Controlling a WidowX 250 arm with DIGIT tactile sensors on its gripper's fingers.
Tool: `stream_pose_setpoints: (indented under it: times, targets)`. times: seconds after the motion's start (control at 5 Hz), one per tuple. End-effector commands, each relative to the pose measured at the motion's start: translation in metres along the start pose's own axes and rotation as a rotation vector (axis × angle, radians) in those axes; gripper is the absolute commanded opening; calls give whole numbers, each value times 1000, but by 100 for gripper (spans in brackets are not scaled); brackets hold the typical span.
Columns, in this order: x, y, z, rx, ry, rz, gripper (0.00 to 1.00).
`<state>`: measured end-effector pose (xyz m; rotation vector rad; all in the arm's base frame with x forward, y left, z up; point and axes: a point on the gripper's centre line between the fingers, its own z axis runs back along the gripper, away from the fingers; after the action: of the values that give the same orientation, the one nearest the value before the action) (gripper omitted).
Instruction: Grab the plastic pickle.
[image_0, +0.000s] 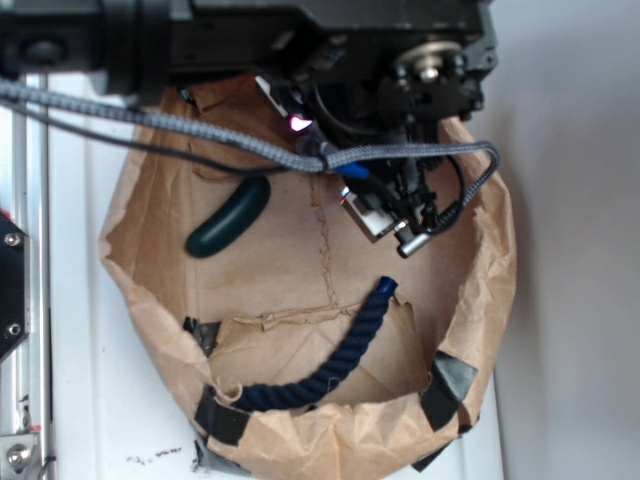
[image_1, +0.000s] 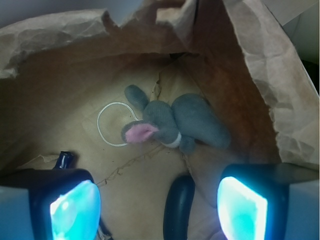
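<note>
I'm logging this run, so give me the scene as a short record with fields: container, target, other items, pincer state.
container: torn brown paper bag, open top
target: plastic pickle, lying on the bag floor, not held
other items: navy rope; grey plush mouse with white string loop
pincer: open, empty, above the pickle's end in the wrist view

The exterior view looks straight down from above; the wrist view looks in close, sharing the crumpled brown paper bag (image_0: 300, 440) (image_1: 270, 75).

One pickle (image_0: 229, 222), one rope (image_0: 322, 365), one plush mouse (image_1: 172, 122), all in one paper bag (image_0: 480, 300).
</note>
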<state>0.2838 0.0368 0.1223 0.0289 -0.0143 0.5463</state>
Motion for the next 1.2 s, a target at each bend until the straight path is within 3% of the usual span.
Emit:
stream_pose_setpoints:
  times: [0.0, 0.2, 0.6, 1.0]
  targets:
    - [11, 6, -1, -29, -112, -6, 100]
    - [3, 4, -15, -25, -133, -20, 100]
    - [-47, 21, -28, -4, -166, -57, 100]
    - [-57, 29, -39, 13, -173, -65, 100]
